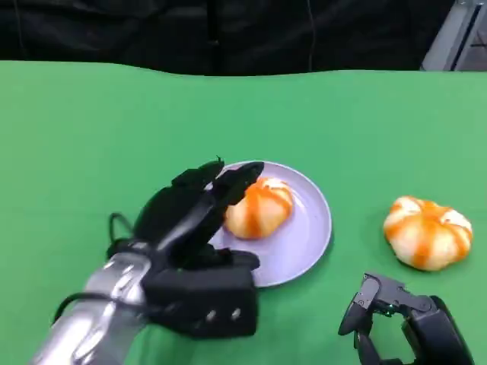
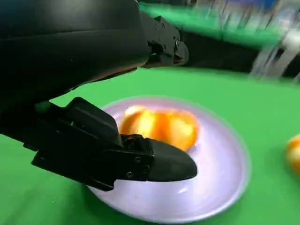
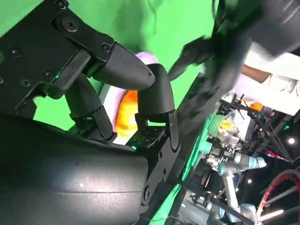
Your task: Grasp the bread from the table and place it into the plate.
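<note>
One orange-and-white striped bread roll [image 1: 260,207] [image 2: 161,126] lies on the lilac plate [image 1: 304,236] [image 2: 215,178] in the middle of the green table. My left hand [image 1: 194,220] [image 2: 84,93] hovers over the plate's left side. Its fingers [image 2: 159,164] are spread on either side of the roll, and I see no grip on it. A second, similar roll [image 1: 428,232] sits on the table to the right of the plate. My right hand [image 1: 399,319] [image 3: 117,93] is low at the front right, its fingers curled in and holding nothing, just in front of that second roll.
The green table [image 1: 91,129] runs back to a black curtain [image 1: 228,30]. In the right wrist view, the roll on the plate [image 3: 125,112] shows past the fingers, with lab equipment blurred beyond the table.
</note>
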Robot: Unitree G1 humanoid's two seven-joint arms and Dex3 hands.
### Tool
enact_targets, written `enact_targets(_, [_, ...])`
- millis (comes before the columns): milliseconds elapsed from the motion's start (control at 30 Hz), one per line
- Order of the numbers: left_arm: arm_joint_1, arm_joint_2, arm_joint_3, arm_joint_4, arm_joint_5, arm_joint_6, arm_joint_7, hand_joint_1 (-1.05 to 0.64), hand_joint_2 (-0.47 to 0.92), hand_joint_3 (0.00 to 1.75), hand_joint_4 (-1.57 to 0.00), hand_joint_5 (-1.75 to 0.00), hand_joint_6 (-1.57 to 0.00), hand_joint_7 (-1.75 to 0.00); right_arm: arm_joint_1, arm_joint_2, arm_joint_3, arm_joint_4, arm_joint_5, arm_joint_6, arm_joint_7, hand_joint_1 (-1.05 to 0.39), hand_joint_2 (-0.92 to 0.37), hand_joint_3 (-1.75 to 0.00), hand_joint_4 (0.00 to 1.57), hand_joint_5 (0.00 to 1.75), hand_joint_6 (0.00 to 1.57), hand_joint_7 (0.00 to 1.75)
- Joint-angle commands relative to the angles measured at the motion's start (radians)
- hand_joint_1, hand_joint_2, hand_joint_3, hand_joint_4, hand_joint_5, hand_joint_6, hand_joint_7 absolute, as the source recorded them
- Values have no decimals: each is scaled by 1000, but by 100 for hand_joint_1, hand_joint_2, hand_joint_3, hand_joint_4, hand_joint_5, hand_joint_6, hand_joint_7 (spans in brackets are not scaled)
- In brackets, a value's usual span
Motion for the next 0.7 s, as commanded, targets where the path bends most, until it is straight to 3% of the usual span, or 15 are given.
enact_targets(33, [95,57,63,-76,-36,-78,59,-66,92,23,-31,-20,-30,-8,-2,-11,-5,4,11,-8,-3,-51,-33,-151,78,175,76,153])
enact_targets(367, [254,92,169,-161,-110,-238,105,-56,92,15,-46,-36,-46,-13,-1,-13,-7,1,8,-6,-2,-50,-33,-149,78,175,75,154])
enact_targets(500, [327,77,222,-179,-158,-314,151,-49,92,11,-46,-72,-63,-13,3,-11,-4,-4,13,1,0,-50,-34,-149,79,175,75,154])
enact_targets(700, [411,36,294,-183,-233,-422,213,-26,92,8,-68,-86,-88,-23,3,-11,-4,-6,4,-1,-4,-51,-34,-150,79,175,75,154])
